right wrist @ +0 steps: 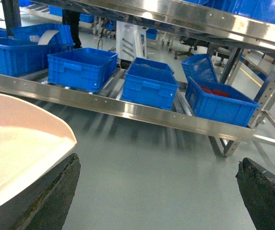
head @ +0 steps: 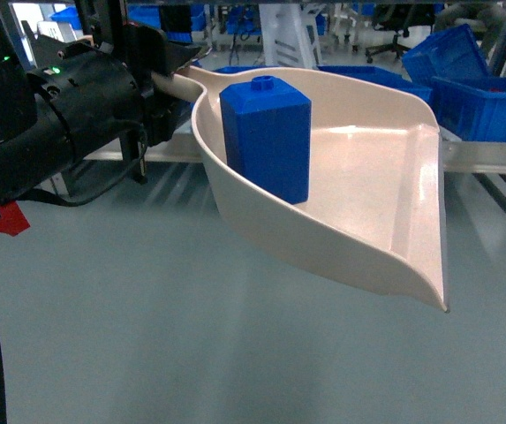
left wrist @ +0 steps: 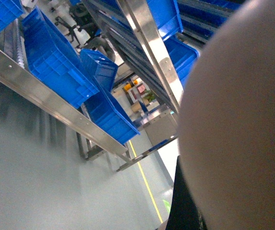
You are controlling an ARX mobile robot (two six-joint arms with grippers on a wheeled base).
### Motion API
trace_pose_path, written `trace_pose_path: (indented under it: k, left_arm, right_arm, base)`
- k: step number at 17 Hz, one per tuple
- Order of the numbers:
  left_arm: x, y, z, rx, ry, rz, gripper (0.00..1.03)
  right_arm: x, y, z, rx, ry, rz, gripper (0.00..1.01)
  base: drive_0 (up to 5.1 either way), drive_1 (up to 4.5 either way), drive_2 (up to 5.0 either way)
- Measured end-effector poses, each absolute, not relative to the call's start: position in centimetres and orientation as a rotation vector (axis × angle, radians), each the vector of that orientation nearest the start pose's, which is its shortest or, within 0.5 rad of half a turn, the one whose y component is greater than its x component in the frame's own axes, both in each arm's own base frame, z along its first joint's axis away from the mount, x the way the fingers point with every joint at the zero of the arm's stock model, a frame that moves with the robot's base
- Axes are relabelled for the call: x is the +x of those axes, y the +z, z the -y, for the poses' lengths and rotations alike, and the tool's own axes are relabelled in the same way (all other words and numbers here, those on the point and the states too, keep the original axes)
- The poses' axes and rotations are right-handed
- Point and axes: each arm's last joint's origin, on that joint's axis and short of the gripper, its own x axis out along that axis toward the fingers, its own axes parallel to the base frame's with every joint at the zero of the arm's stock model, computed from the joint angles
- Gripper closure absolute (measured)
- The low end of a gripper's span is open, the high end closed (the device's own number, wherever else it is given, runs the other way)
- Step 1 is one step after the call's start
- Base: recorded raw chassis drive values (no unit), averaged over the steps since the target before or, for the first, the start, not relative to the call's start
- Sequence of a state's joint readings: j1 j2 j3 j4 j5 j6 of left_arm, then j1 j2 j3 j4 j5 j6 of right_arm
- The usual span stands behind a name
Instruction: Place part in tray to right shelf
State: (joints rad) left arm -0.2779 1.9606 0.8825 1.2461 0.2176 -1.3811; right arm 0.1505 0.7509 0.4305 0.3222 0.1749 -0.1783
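Left end effector (head: 160,66) is carrying the tray (head: 367,177) by its handle, pinching it; the part (head: 266,137) is standing upright inside the tray, toward the handle end.
One part and one tray are showing, plus several blue crates (right wrist: 82,69) sitting on the shelf (right wrist: 142,112) beyond the tray. If the tray is tilting toward its open lip, the tall part risks toppling or sliding out. The right end effector (right wrist: 159,191) is hanging spread, empty.
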Motion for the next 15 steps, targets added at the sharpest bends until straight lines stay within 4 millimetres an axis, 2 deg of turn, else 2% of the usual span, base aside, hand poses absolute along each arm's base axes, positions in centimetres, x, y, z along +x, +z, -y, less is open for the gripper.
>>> trace_pose_path:
  k: [15]
  left_arm:
    - [36.70, 17.52, 11.12, -1.352, -0.526, -0.205, 0.91]
  right_arm:
    - [17.36, 26.25, -2.13, -0.186, -0.021, -0.007, 0.03]
  base:
    - [0.0, 0.00, 0.0]
